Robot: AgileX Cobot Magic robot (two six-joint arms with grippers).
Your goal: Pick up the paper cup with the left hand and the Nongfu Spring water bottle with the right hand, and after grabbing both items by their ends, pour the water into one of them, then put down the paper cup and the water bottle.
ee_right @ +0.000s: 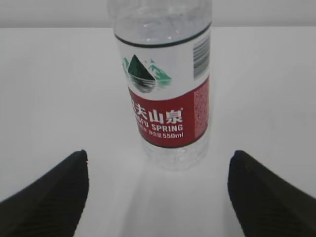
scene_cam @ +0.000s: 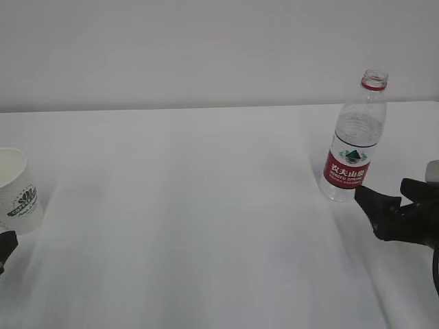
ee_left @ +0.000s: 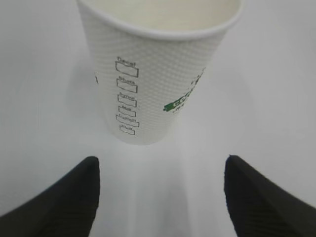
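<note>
Both hands stand spread and empty, each lined up on its target: left hand (ee_left: 158, 197) just short of the cup (ee_left: 159, 69), upright at the worktop's (scene_cam: 206, 205) left edge; right hand (ee_right: 158, 195) just short of the bottle (ee_right: 163, 84), upright and uncapped at far right. Neither touches yet. To grip well, I'd advance each until the body sits between the fingers, closing gently on the cup's thin wall and firmly on the bottle's low label zone.
</note>
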